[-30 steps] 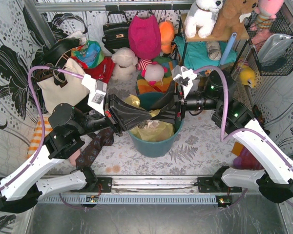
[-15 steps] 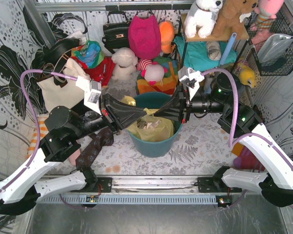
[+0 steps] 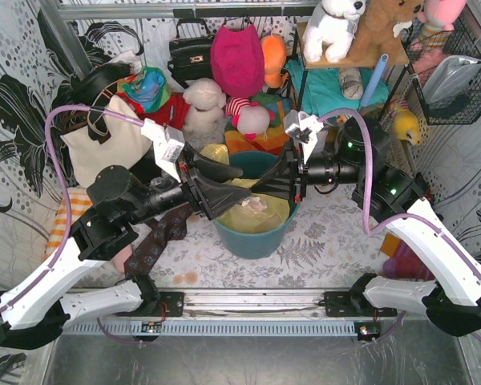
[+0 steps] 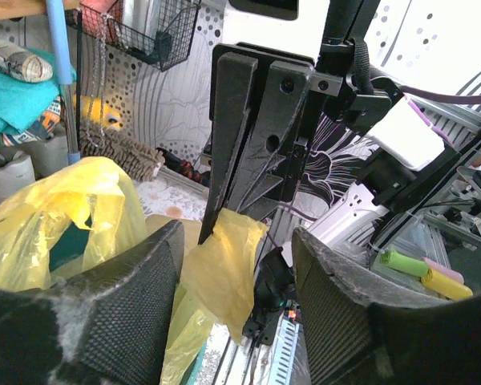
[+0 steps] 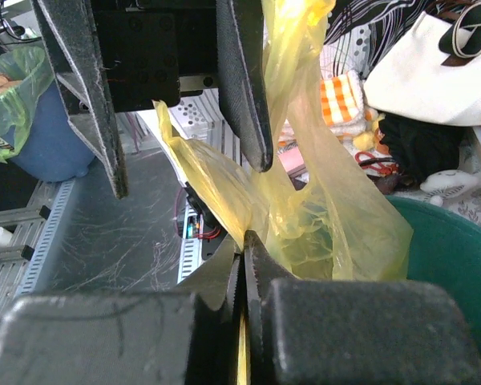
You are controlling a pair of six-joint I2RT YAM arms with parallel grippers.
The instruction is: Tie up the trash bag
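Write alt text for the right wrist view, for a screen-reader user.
The right gripper has its fingers shut on a fold of the yellow trash bag, with the teal bin at the right. Facing it, the left gripper hangs open, one finger beside the plastic; a cream tote bag sits behind.

Bright even light, soft shadows; the trash bag (image 5: 337,216) glows, near fingers (image 5: 104,337) blur, edges perhaps bowed.

Black-and-white floral sheeting (image 3: 12,96) lines the side walls. A leaf-print table cloth (image 3: 329,241) lies at centre. A wire basket (image 3: 465,112) hangs far right.
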